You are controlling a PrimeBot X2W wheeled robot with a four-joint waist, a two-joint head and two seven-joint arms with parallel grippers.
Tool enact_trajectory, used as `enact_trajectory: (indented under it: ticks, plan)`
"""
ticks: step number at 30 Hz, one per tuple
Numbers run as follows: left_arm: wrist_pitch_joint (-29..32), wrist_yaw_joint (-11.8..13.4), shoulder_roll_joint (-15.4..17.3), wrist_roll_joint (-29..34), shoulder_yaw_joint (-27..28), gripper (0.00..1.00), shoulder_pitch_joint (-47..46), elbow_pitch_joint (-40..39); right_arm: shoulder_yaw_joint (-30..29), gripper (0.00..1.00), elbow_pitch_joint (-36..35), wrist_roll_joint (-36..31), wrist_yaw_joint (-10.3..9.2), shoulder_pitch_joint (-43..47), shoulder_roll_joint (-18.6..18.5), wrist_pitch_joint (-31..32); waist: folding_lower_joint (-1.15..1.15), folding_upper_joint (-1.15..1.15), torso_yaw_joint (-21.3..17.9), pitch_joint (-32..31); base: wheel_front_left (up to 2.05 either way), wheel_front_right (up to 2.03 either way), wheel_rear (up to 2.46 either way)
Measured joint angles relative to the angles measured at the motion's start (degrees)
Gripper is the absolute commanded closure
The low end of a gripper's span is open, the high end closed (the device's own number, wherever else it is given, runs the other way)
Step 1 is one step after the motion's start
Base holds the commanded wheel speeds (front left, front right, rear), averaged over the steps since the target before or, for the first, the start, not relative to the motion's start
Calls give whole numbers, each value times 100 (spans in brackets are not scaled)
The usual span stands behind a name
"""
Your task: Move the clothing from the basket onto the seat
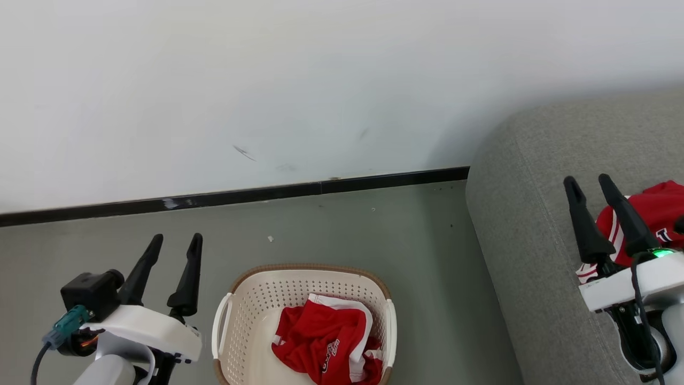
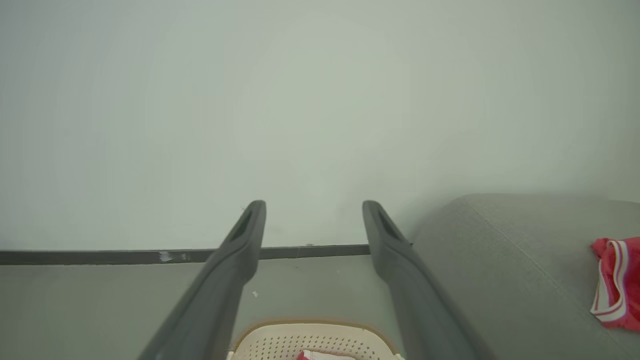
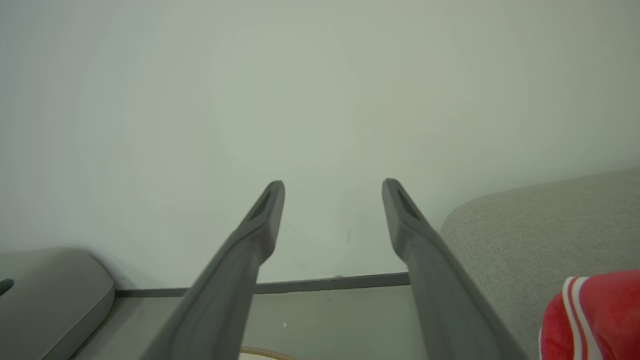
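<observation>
Clothing (image 1: 326, 342) is split across two spots right now, so I'd call this roughly half done (judging purely by what's lying where). Nearest the robot, one crumpled red piece with white trim sits in the basket (image 1: 251, 305), bunched toward its right side. Just left of the basket, the left gripper (image 1: 176, 239) hangs over the floor (image 1: 347, 224) with its two dark fingers spread and nothing between them.

Over on the near right, the right gripper (image 1: 588, 179) is above the seat (image 1: 523, 214), fingers also spread and empty. The right wrist view shows plain air between them. Just beyond it and to the right, a second red garment (image 1: 654, 208) with white stripes lies on the grey cushion, so that one counts as delivered. From the head view I can't tell if a finger is brushing it or just in front of it.

Farther back come more grey floor, a dark baseboard (image 1: 374, 182) and the pale wall (image 1: 267, 80).

What's left, as far as I can judge, is to grab the piece in the basket and carry it right to the seat. It's soft fabric, so pinching a raised fold should do.
</observation>
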Motion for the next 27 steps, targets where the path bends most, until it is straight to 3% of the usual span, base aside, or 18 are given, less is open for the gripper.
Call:
enact_trajectory:
  ticks: [11, 27]
  plan:
    - [-7, 31, -281, 459, 749, 0, 327, -249, -657, 0, -248, -491, 0, 788, 594, 0, 0, 0, 309, -115, 0, 0, 0]
    - [-8, -22, -791, 1345, 1458, 0, 829, -539, -374, 0, -549, -956, 0, 1138, 936, 0, 0, 0, 431, -142, 0, 0, 0]
